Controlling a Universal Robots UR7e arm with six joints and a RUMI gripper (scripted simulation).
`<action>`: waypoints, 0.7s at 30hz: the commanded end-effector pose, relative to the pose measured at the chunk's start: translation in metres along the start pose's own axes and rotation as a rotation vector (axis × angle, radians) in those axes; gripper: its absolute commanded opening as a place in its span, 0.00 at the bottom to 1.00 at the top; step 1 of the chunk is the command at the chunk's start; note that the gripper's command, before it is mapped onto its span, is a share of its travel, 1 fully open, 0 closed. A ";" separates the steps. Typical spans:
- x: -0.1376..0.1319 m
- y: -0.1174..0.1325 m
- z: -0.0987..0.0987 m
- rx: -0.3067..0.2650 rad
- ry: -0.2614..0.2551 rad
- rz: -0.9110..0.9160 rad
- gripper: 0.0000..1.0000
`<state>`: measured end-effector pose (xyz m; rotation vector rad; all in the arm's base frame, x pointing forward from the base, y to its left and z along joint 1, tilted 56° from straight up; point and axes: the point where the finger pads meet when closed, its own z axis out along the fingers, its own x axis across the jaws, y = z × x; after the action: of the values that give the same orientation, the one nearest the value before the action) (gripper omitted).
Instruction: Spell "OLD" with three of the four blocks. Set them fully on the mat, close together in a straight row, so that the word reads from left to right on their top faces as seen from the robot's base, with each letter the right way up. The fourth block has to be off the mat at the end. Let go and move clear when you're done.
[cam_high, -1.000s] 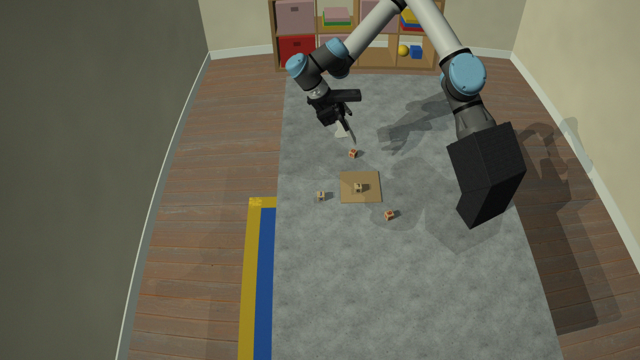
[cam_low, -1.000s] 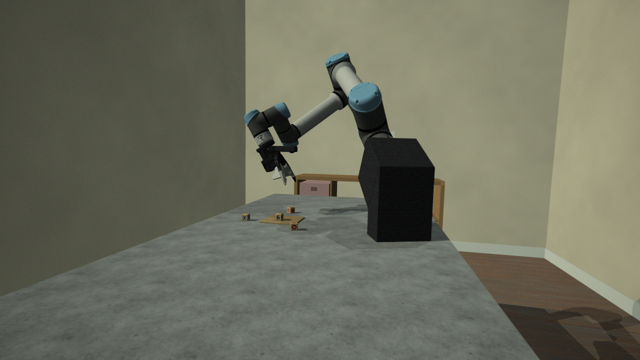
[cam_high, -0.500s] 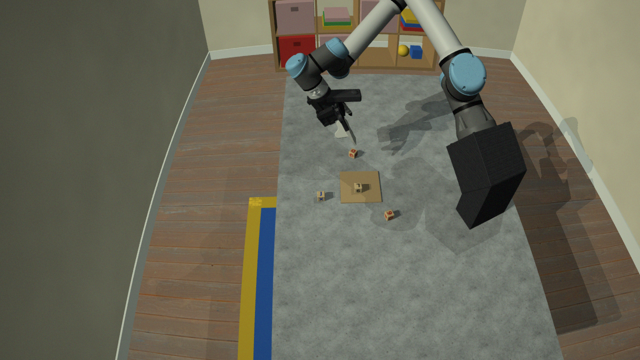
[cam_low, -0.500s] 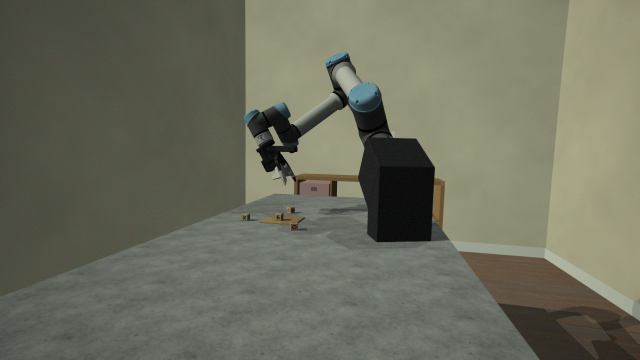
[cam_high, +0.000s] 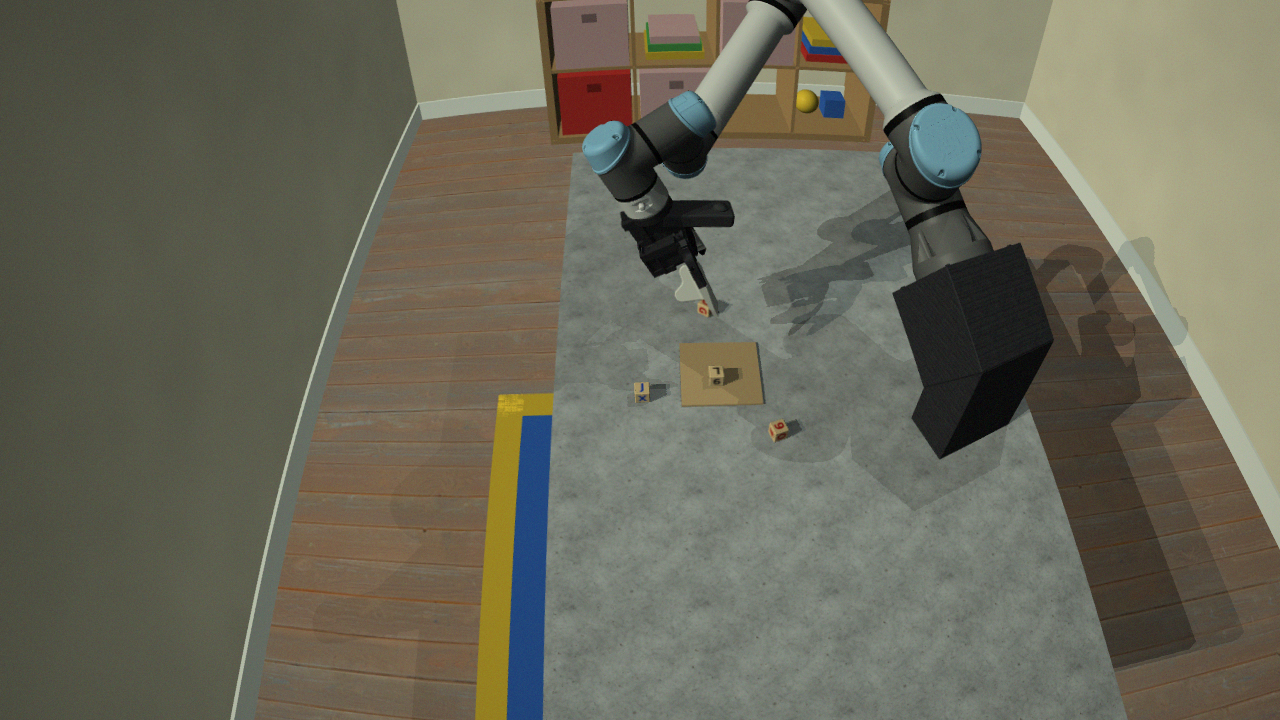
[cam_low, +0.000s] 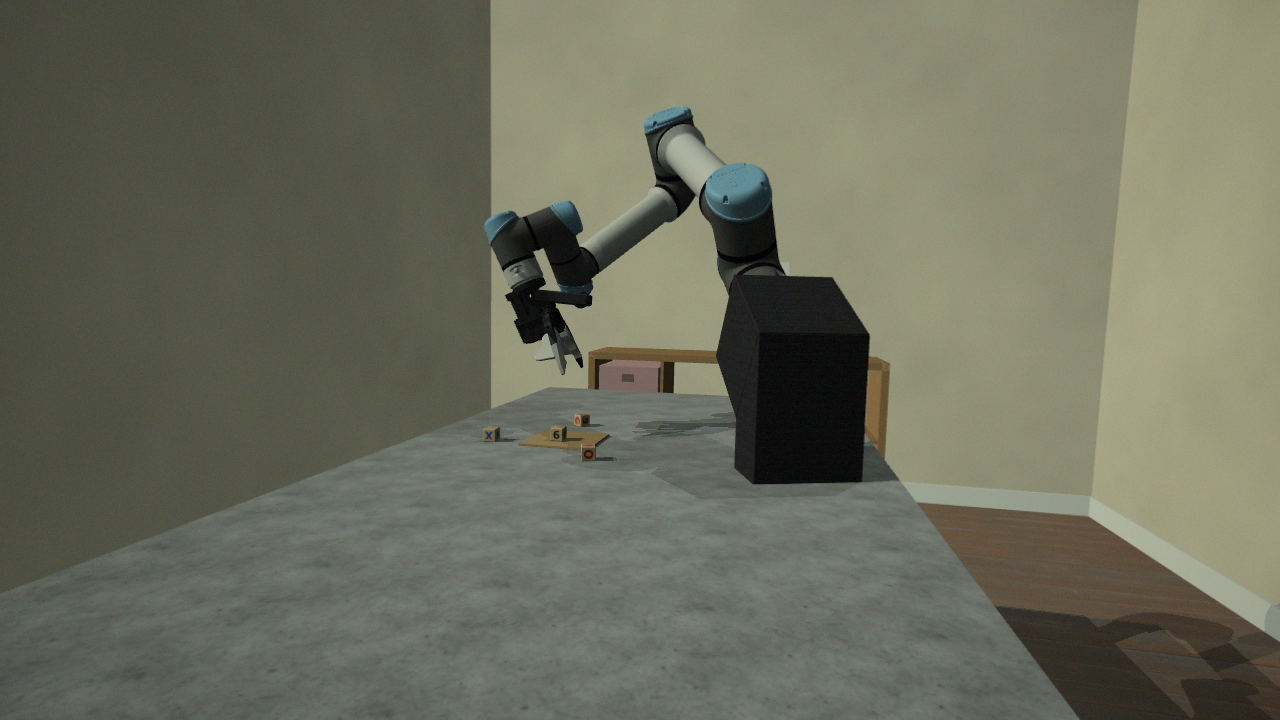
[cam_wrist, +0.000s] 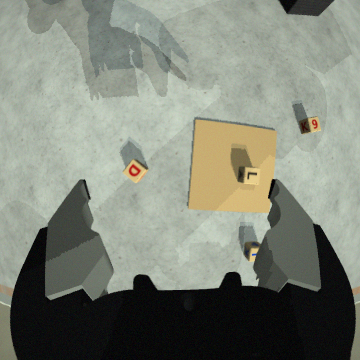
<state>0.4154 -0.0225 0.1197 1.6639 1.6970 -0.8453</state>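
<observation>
While the gripper (cam_low: 558, 351) hangs well above the grey surface (cam_low: 537, 573) with its jaws spread wide and nothing between them, four small lettered blocks wait below. The tan mat (cam_high: 747, 386) lies toward the far end of the surface, nearer the base (cam_high: 975, 349) than the near edge. One block, the L block (cam_wrist: 250, 175), already sits on the mat. The D block (cam_wrist: 135, 171) rests off it, on the side toward the far edge and almost under the gripper. A blue-lettered block (cam_high: 641, 391) sits just beside the mat toward the left edge. A red-lettered block (cam_high: 778, 429) showing 9 sits near the mat's near right corner.

The likely step is reaching for the D block. To do it well, I would centre the jaws over it, turn the wrist to square with its flat sides, then descend straight.

The arm stretches out from the base, its wrist bent so the gripper points down at a slight tilt.
</observation>
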 end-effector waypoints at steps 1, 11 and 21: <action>0.055 0.003 0.002 -0.081 -0.014 -0.044 1.00; 0.138 -0.017 0.005 -0.214 -0.035 -0.121 1.00; 0.190 -0.045 0.009 -0.319 -0.051 -0.179 1.00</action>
<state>0.3796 0.0688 -0.0098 1.3601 1.8293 -0.7011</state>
